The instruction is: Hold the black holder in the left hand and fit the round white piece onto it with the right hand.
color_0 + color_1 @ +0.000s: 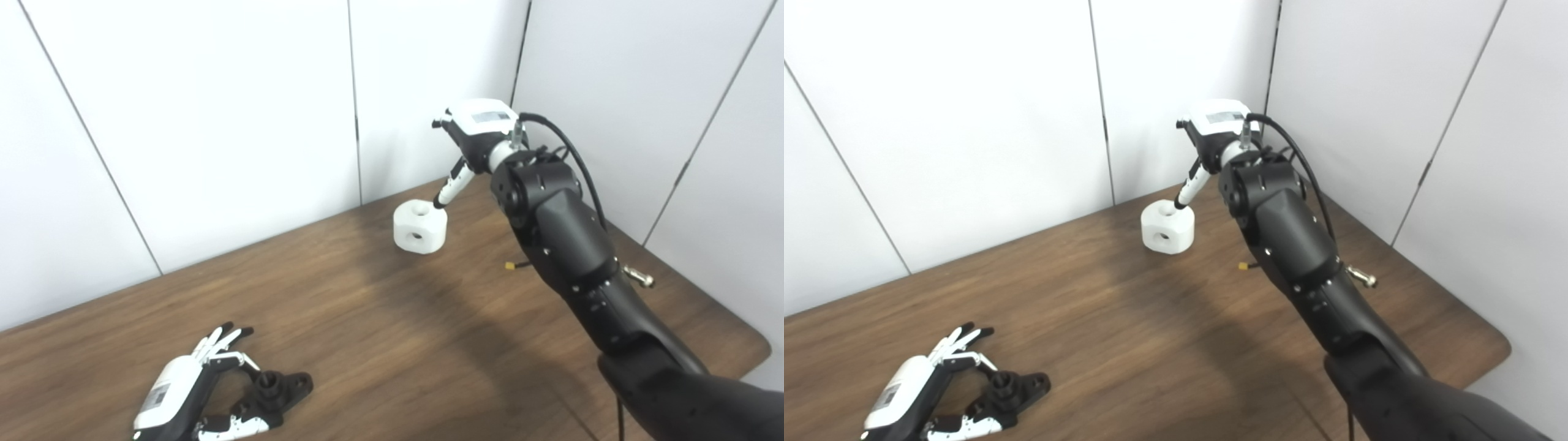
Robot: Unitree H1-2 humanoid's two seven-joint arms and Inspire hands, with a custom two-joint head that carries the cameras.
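The black holder point(275, 389) lies flat on the brown table at the near left, a short post standing up from it. My left hand point(190, 392) is around it, fingers above and thumb below, closed on it. The round white piece point(419, 226), with holes in its top and side, stands at the far middle of the table near the wall. My right hand point(474, 138) hovers above and to the right of it, one finger point(450, 187) pointing down and not touching it. The back of that hand and some fingertips show beyond the wrist.
White wall panels close off the far side and the right. The table's rounded right corner point(756, 349) lies near my right arm. A small yellow-tipped pin point(510, 266) shows beside the right forearm.
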